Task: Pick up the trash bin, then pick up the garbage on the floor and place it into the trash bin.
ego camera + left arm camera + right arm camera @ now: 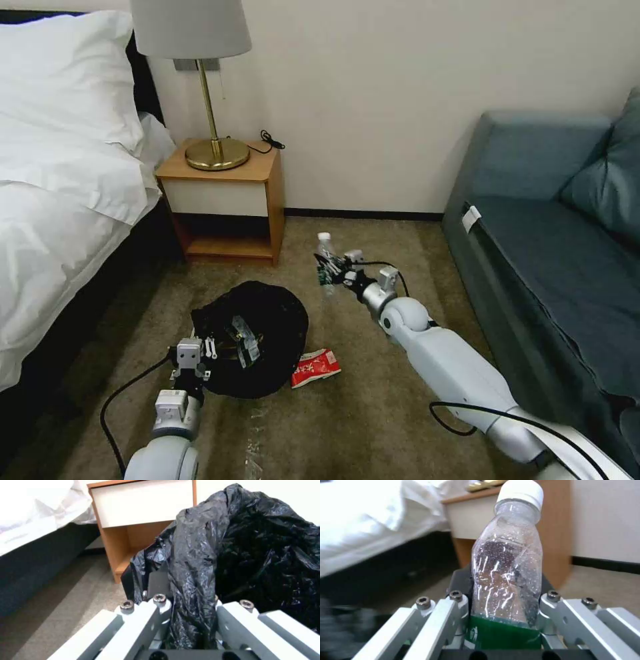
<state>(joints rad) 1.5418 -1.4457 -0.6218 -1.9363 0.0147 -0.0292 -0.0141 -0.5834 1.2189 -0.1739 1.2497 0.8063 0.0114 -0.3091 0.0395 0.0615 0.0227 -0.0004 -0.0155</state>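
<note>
The left gripper (208,348) has its jaws clamped on the trash bin (267,333) liner, holding the bin's mouth open. At two o'clock from the bin, the right gripper (331,272) has its jaws clamped on the clear bottle (325,257), lifted upright and ready to drop in. The red-and-white packet (315,367) lies on the floor just beside the bin at four o'clock.

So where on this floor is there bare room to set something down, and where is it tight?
Bare carpet lies in front of the red-and-white packet, between the two arms. More lies between the nightstand and the sofa, along the wall. It is crowded mid-floor: the left gripper grips the trash bin at its liner, the packet beside it, and the right gripper holds the bottle.
</note>
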